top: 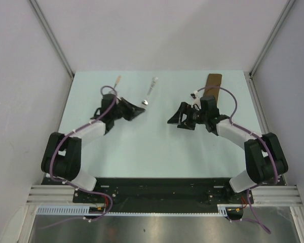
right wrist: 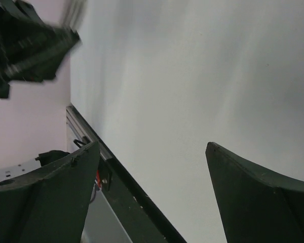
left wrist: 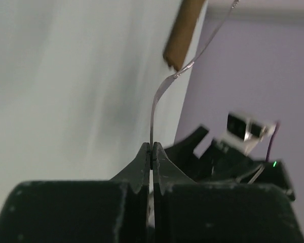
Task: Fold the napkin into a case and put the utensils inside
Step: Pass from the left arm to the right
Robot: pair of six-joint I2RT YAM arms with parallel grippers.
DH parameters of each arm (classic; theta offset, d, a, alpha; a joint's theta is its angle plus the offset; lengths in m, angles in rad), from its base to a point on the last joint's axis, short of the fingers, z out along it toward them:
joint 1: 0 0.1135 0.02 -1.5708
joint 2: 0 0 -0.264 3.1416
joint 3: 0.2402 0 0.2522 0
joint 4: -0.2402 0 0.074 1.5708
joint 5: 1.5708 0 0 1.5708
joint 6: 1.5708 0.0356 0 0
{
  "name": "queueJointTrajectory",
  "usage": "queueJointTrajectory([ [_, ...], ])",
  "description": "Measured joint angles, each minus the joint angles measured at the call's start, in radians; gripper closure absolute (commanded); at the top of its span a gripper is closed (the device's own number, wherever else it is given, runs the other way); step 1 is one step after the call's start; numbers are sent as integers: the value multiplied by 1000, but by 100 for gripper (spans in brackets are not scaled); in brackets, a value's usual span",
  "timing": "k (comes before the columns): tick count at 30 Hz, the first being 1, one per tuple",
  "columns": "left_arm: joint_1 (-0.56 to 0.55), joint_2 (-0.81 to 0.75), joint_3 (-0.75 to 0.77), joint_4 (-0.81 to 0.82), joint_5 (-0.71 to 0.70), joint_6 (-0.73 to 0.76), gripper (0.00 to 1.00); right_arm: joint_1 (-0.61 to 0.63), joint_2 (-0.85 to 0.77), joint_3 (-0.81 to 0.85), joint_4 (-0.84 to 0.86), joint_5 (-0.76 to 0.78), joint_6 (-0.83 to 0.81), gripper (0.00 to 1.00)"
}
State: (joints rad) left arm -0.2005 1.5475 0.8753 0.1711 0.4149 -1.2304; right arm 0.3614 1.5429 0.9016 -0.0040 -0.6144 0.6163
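Note:
The napkin, folded into a narrow brown case (top: pixel 213 83), lies at the back right of the table; its end (left wrist: pixel 184 30) shows in the left wrist view. A grey metal utensil (top: pixel 151 89) is held up off the table, back of centre. My left gripper (top: pixel 141 108) is at its near, head end, and the left wrist view shows that gripper (left wrist: pixel 152 147) shut on the thin metal strip (left wrist: pixel 158 96), seen edge-on. The tan-handled utensil (top: pixel 118 81) lies apart at the back left. My right gripper (top: pixel 180 123) hangs open just below the case, nothing between its fingers (right wrist: pixel 66 192).
Grey walls with metal corner rails enclose the pale table (top: pixel 157 147) on three sides. A black base plate (top: pixel 157 185) runs along the near edge between the arm bases. The right arm (left wrist: pixel 233 152) shows blurred beyond the left jaws.

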Motion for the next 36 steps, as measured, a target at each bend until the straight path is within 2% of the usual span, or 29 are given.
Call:
queueJointTrajectory([
  [2,-140,-24,-79,87,21,-16,100,-8,-56,-67,66,-3,53,9],
  [5,-283,-34,-145,166,38,-47,100,-23,-176,-182,131,11,113,9],
  [10,-418,-31,-174,261,32,-106,100,-41,-367,-304,175,42,145,10],
  [13,-480,-17,-174,330,32,-153,100,-48,-407,-325,187,55,145,12],
  [16,-524,5,-175,370,31,-190,100,-59,-426,-349,196,63,148,19],
  [18,-547,21,-177,390,32,-215,100,-62,-427,-351,197,75,146,31],
  [19,-553,25,-177,394,32,-222,100,-65,-427,-351,199,77,142,47],
  [21,-566,29,-177,397,30,-238,100,-72,-423,-351,215,76,143,60],
  [22,-569,29,-177,399,29,-240,100,-75,-419,-351,227,75,135,76],
  [25,-577,33,-177,423,33,-247,100,-82,-380,-351,278,56,140,100],
  [27,-574,43,-177,425,45,-245,70,-94,-350,-350,299,22,136,100],
  [28,-568,53,-176,432,64,-232,60,-103,-341,-350,300,7,130,100],
  [29,-559,61,-176,436,90,-209,39,-120,-327,-350,302,-27,120,100],
  [32,-512,48,-170,364,194,-71,28,-167,-285,-338,290,-106,66,100],
  [36,-425,-20,-58,38,228,253,22,-174,-209,-256,196,-241,-62,100],
])
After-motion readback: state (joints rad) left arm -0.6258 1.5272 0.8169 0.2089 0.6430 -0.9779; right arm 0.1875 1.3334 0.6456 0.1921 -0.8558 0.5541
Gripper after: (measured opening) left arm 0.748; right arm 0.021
